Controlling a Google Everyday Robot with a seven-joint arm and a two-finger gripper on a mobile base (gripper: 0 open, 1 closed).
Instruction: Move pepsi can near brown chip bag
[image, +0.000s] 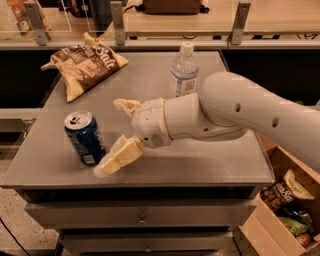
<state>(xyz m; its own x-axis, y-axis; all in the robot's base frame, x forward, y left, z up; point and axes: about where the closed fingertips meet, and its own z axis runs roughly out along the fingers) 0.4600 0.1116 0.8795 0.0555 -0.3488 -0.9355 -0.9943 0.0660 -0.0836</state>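
Note:
The pepsi can (84, 137), dark blue with a silver top and pull tab, stands upright at the front left of the grey table (200, 155). The brown chip bag (85, 66) lies at the table's back left corner. My gripper (114, 135) is open, just to the right of the can. Its near finger (117, 157) reaches beside the can's base, its far finger (126, 106) points left above and behind the can. The can stands apart from the fingers, partly between them.
A clear water bottle (184, 71) stands at the back right of the table, behind my arm (235, 112). A cardboard box (285, 210) with snack bags sits on the floor at the right. A rail (150, 42) runs behind the table.

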